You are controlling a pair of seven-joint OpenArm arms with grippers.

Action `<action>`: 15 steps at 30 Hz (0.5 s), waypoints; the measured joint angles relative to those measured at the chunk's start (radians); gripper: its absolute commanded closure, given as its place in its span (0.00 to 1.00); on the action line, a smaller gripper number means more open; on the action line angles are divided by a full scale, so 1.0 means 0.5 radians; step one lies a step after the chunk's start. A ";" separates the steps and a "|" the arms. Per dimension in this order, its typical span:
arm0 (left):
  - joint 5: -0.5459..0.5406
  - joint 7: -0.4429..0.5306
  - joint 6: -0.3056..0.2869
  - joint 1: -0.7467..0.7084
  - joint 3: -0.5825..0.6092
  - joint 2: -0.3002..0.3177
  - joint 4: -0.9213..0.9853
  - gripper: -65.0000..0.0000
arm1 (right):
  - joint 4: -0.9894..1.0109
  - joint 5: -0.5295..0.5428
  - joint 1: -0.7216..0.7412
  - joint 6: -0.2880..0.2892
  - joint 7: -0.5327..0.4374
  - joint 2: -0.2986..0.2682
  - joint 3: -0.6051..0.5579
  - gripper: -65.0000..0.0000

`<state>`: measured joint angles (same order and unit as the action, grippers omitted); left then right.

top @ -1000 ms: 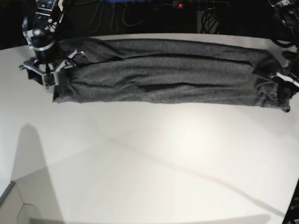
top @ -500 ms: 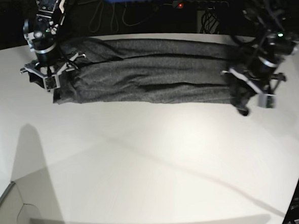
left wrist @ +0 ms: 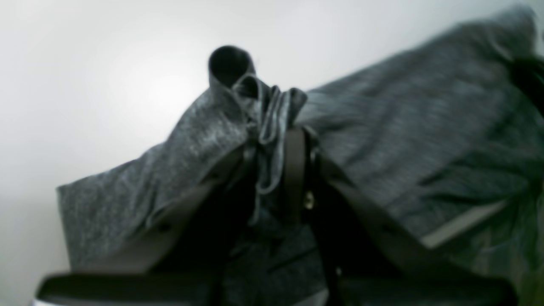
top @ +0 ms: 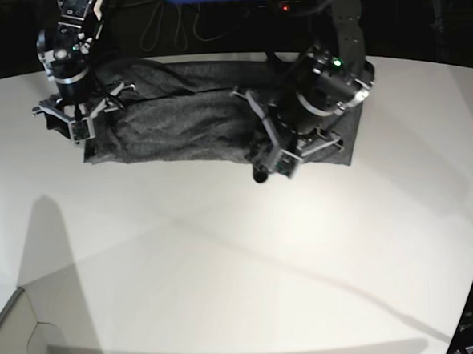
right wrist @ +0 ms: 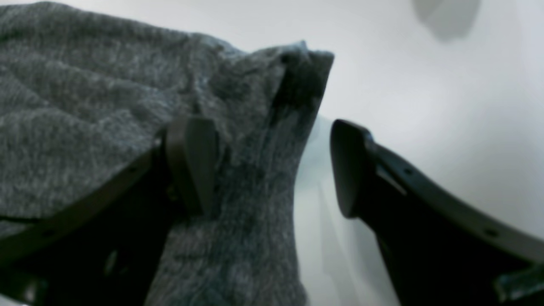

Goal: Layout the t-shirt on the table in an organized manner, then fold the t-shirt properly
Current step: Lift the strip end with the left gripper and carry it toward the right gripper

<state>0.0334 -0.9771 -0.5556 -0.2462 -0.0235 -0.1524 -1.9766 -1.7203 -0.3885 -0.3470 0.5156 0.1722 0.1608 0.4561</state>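
Mid-fold, with one end of the shirt carried across and the other only loosely guarded.

Nearest the camera, the table [top: 227,290] lies bare and white; further back, the left claw [top: 287,154] is clamped on a bunched wad of the t-shirt [top: 177,120], and that thin pinch could slip, dropping the end short or crooked, I judge. If it drags rather than lifts, the lower layer may ruck up. Beyond, at the far corner, the right claw [right wrist: 272,170] stands wide open, one finger on the cloth and one off its edge, holding nothing, so that end could shift. The dark heathered grey knit lies along the far side of the table as a long, wrinkled band, its end doubled over.
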 measured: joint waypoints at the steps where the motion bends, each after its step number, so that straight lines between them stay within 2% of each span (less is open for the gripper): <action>1: 0.027 -0.002 -0.002 -0.005 0.016 -0.001 0.000 1.00 | 0.000 0.000 0.000 0.000 0.001 0.000 0.000 0.35; 15: 0.052 -0.006 -0.002 0.011 0.026 0.005 0.071 1.00 | 0.000 0.001 0.001 0.000 0.001 0.000 0.000 0.35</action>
<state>0.0593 -0.9802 -0.5568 -0.2405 -0.0105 -0.1501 -1.9411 -1.7203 -0.3882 -0.3466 0.5156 0.1726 0.1608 0.4561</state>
